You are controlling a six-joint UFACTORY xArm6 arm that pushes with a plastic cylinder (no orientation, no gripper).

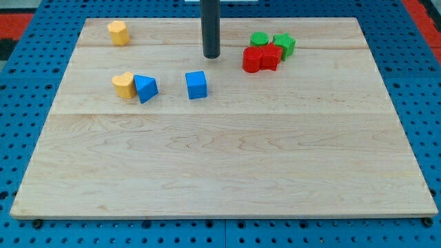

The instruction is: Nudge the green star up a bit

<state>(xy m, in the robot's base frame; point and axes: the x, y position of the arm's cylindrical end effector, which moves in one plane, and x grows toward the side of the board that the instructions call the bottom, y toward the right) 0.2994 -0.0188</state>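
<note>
The green star (284, 44) lies near the view's top right on the wooden board (220, 158). It has a second green block (259, 39) close on its left and touches a red block (271, 57) below it. Another red block (252, 60) sits left of that one. My tip (211, 56) stands to the view's left of this cluster, about a hundred pixels left of the star and slightly lower, touching no block.
A blue cube (196, 85) sits just below my tip. A blue triangular block (145, 88) touches a yellow block (124, 85) at the left. Another yellow block (118, 32) lies at the top left. Blue pegboard surrounds the board.
</note>
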